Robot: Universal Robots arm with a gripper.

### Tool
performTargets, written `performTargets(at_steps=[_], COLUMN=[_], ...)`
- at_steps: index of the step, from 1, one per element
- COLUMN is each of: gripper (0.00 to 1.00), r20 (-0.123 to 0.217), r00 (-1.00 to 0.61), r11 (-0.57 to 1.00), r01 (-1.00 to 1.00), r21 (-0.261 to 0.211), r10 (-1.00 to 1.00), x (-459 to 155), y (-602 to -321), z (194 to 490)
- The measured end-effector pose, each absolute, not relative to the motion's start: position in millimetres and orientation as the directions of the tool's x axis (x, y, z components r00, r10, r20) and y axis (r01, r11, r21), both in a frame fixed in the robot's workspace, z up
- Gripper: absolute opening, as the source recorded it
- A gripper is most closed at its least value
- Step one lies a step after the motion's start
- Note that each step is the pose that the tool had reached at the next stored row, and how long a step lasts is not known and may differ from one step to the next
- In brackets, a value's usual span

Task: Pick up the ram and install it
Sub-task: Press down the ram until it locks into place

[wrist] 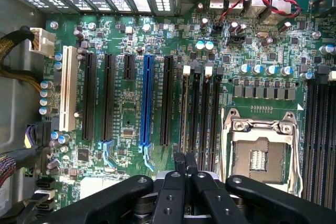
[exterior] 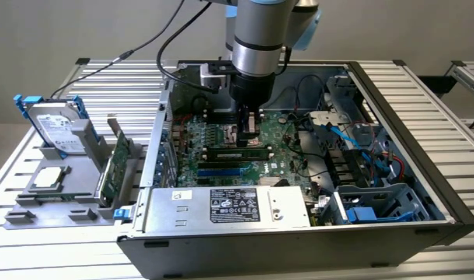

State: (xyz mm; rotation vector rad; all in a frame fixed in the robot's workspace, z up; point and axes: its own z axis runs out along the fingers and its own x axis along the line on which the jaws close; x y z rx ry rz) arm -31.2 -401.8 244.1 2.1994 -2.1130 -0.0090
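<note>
One gripper (exterior: 250, 129) over motherboard (exterior: 221, 131), jaws together, empty; ram (exterior: 238, 155) set in slot just beside.

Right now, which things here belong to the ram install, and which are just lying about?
Job in hand: ram, at the memory slots; gripper just above it.
Lying about: hard drive, expansion card, processor chip.
</note>
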Motion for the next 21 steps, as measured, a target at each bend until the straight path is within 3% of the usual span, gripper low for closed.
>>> performTargets(at_steps=[21], gripper=[0.11], r20=[0.058], r00=[0.042], r11=[-0.038], r01=[-0.997], r21=[0.07], r10=[-0.997], x=[-31], y=[-401], z=[231])
